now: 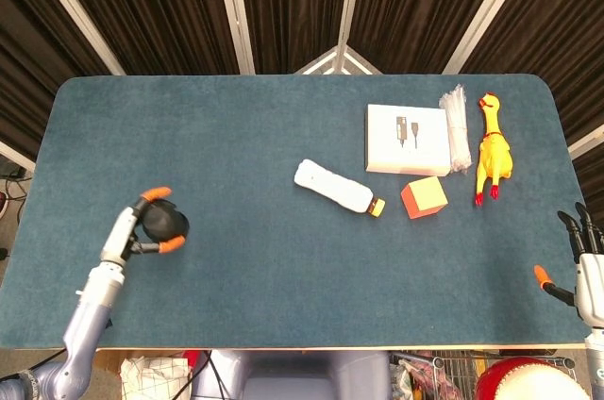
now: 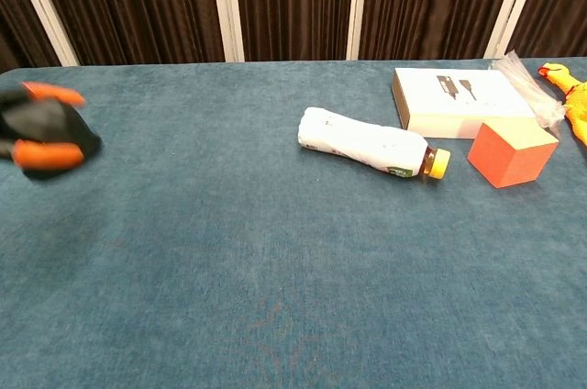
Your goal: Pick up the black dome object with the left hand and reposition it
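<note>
The black dome object (image 1: pixel 165 223) is held in my left hand (image 1: pixel 142 226), whose orange-tipped fingers wrap it from both sides over the table's left part. In the chest view the dome (image 2: pixel 53 128) shows blurred at the left edge, held in the same hand (image 2: pixel 37 136). My right hand (image 1: pixel 582 263) hangs off the table's right edge with its fingers spread and nothing in them; the chest view does not show it.
A white bottle with a yellow cap (image 1: pixel 337 189) lies at the middle. An orange cube (image 1: pixel 424 197), a white box (image 1: pixel 407 139), a bundle of clear plastic (image 1: pixel 457 126) and a yellow rubber chicken (image 1: pixel 492 149) sit at the back right on the blue table (image 1: pixel 245 126).
</note>
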Motion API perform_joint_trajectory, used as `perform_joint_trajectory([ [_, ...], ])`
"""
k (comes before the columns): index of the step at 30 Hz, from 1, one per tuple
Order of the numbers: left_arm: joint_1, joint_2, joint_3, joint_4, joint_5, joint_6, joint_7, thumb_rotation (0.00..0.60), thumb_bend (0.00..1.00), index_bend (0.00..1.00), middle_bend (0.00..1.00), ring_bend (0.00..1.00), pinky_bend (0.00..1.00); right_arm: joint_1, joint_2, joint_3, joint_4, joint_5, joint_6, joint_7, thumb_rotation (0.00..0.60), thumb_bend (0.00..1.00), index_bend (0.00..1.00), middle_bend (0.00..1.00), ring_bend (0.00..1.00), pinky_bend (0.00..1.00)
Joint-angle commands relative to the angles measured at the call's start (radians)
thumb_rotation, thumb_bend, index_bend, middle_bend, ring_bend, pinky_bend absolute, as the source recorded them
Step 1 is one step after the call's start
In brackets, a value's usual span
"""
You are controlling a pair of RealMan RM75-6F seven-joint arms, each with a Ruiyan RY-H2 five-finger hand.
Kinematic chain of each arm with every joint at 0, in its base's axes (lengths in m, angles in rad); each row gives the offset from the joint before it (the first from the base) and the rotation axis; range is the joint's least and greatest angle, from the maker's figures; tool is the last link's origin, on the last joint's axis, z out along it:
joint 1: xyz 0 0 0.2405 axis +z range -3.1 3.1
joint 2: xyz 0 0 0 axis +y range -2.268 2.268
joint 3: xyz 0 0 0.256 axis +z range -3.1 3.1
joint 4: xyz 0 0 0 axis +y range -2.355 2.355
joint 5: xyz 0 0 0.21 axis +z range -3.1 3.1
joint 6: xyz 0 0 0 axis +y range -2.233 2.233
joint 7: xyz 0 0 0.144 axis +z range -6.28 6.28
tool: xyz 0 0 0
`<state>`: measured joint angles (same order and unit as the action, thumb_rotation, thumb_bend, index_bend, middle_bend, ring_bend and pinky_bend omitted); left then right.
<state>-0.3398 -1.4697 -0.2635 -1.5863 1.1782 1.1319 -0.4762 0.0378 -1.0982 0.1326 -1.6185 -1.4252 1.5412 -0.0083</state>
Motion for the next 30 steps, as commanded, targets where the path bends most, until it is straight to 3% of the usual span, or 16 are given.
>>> perform_joint_trajectory([
  [1, 0.051, -0.101, -0.151, 0.124, -0.086, 0.331, 0.018, 0.6, 0.47, 0.2, 0.29, 0.45, 0.47, 0.0, 0.0, 0.0, 0.0, 0.0, 0.0, 0.0, 0.6, 0.26, 0.15, 0.01, 0.17, 0.16],
  [9, 0.059, -0.254, -0.231, 0.371, -0.104, 0.48, -0.072, 0.6, 0.48, 0.21, 0.31, 0.45, 0.48, 0.0, 0.0, 0.0, 0.0, 0.0, 0.0, 0.0, 0.6, 0.26, 0.15, 0.01, 0.17, 0.16],
  [11, 0.048, -0.263, -0.193, 0.389, -0.097, 0.399, -0.088, 0.6, 0.48, 0.23, 0.35, 0.45, 0.48, 0.0, 0.0, 0.0, 0.0, 0.0, 0.0, 0.0, 0.6, 0.26, 0.15, 0.01, 0.17, 0.16],
  [13, 0.039, -0.208, -0.116, 0.338, -0.031, 0.272, -0.151, 0.6, 0.49, 0.28, 0.38, 0.46, 0.48, 0.0, 0.0, 0.0, 0.0, 0.0, 0.0, 0.0, 0.6, 0.26, 0.15, 0.01, 0.17, 0.16],
  [17, 0.027, -0.016, 0.005, 0.187, 0.11, 0.037, -0.335, 0.6, 0.51, 0.39, 0.42, 0.47, 0.47, 0.0, 0.0, 0.0, 0.0, 0.0, 0.0, 0.0, 0.6, 0.26, 0.15, 0.01, 0.17, 0.16],
  [21, -0.044, 0.182, 0.144, 0.115, 0.364, -0.15, -0.602, 0.6, 0.5, 0.44, 0.46, 0.47, 0.46, 0.0, 0.0, 0.0, 0.0, 0.0, 0.0, 0.0, 0.6, 0.26, 0.15, 0.01, 0.17, 0.16],
  [26, -0.151, 0.294, 0.275, 0.137, 0.631, -0.167, -0.865, 0.6, 0.51, 0.44, 0.47, 0.47, 0.46, 0.0, 0.0, 0.0, 0.0, 0.0, 0.0, 0.0, 0.6, 0.26, 0.15, 0.01, 0.17, 0.16],
  [28, -0.151, 0.295, 0.282, 0.172, 0.645, -0.121, -0.866, 0.6, 0.51, 0.43, 0.46, 0.46, 0.45, 0.0, 0.0, 0.0, 0.0, 0.0, 0.0, 0.0, 0.6, 0.26, 0.15, 0.01, 0.17, 0.16],
  [30, -0.102, 0.261, 0.236, 0.195, 0.544, -0.068, -0.766, 0.6, 0.51, 0.42, 0.46, 0.46, 0.45, 0.0, 0.0, 0.0, 0.0, 0.0, 0.0, 0.0, 0.6, 0.26, 0.15, 0.01, 0.17, 0.16],
])
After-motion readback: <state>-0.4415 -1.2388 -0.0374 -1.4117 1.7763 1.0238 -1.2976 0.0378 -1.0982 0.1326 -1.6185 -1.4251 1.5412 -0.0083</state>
